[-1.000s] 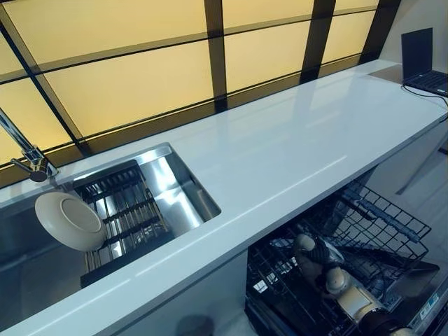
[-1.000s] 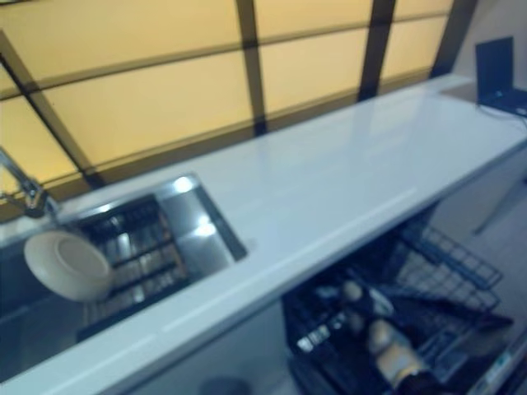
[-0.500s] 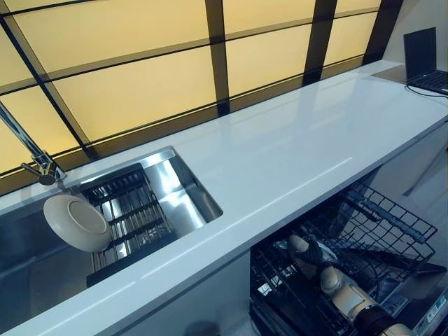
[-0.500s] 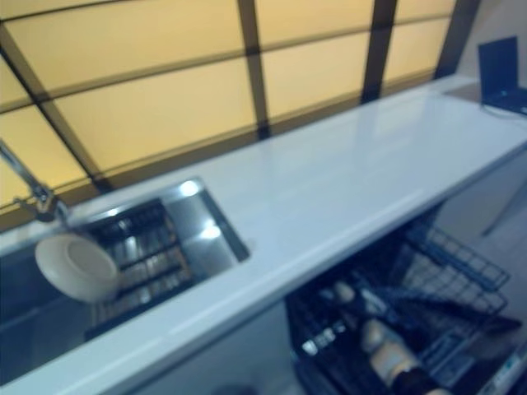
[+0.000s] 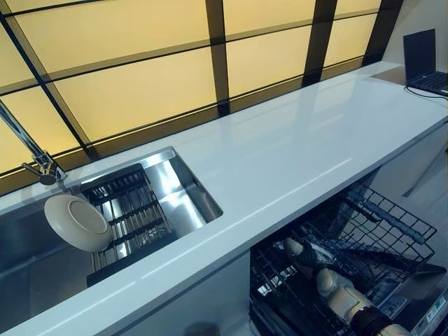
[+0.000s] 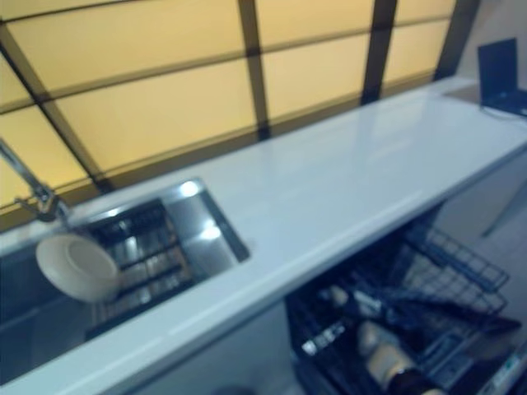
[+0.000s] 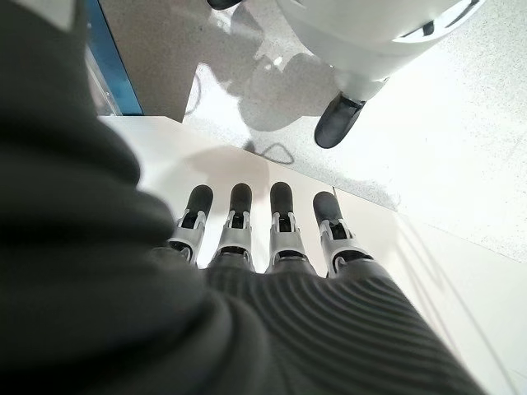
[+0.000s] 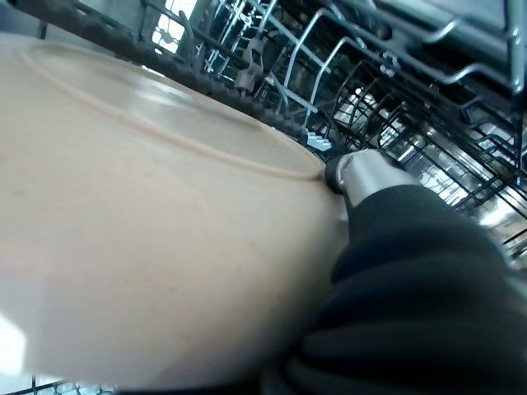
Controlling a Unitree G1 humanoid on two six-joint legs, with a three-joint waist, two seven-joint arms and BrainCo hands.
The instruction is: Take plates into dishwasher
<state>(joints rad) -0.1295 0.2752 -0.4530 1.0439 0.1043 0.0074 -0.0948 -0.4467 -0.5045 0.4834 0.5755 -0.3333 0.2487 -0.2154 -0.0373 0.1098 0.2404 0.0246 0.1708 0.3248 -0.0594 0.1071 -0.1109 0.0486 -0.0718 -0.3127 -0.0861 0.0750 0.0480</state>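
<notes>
Kitchen, sink (image 5: 183, 183), dishwasher rack (image 5: 381, 224), counter (image 5: 294, 147)

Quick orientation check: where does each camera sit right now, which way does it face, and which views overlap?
Left eye view: head camera, looking down on the counter, sink and dishwasher rack; right hand reaches into the rack.
Right eye view: same scene, slightly offset; both show the plate in the sink.
Left wrist view: on the left hand, facing the floor, fingers straight.
Right wrist view: in the rack, filled by the held plate, thumb on its rim.
</notes>
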